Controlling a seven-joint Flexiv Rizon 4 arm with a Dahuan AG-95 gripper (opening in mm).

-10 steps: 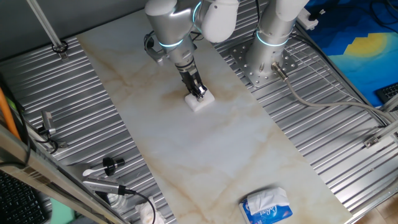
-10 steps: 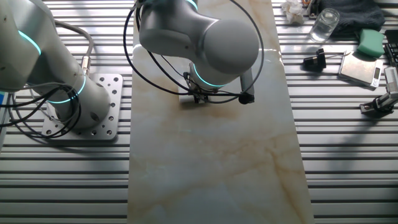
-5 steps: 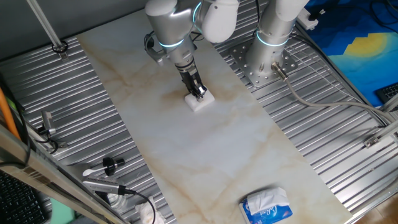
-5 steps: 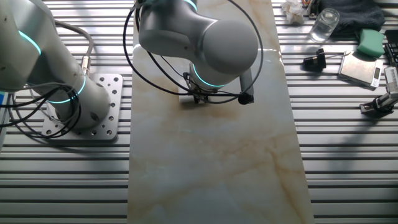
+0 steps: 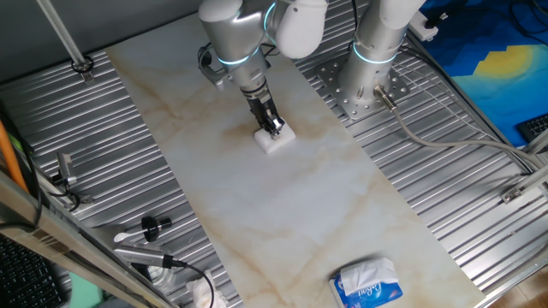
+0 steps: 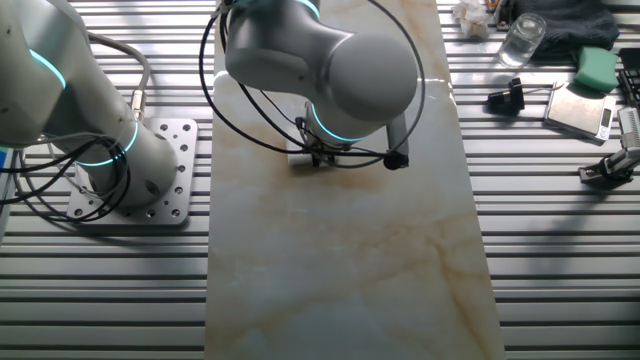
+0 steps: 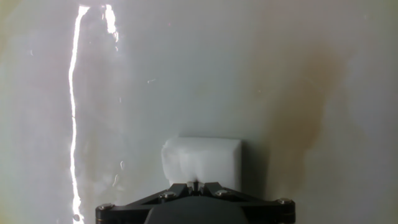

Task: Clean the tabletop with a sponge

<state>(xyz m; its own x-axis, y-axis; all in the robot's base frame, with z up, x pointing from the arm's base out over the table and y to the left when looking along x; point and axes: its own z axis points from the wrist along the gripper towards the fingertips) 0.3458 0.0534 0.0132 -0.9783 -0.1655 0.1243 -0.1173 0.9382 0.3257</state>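
The tabletop (image 5: 282,205) is a long off-white marble slab with tan veins; it also shows in the other fixed view (image 6: 350,260) and fills the hand view (image 7: 186,74). The sponge (image 5: 276,139), a small white foam block, rests flat on the slab and shows in the hand view (image 7: 200,160). My gripper (image 5: 272,127) is shut on the sponge from above and presses it on the slab; in the hand view the gripper (image 7: 196,185) pinches its near edge. In the other fixed view the gripper (image 6: 318,156) is largely hidden under the arm. A tan-brown smudge (image 7: 305,118) lies right of the sponge.
A blue-and-white tissue pack (image 5: 366,284) lies at the slab's near end. Ribbed grey metal (image 5: 103,154) flanks both sides. The arm's base plate (image 5: 360,85) stands to the right. A glass (image 6: 521,40), green block (image 6: 597,66), scale (image 6: 578,107) and black knob (image 6: 508,97) sit off the slab.
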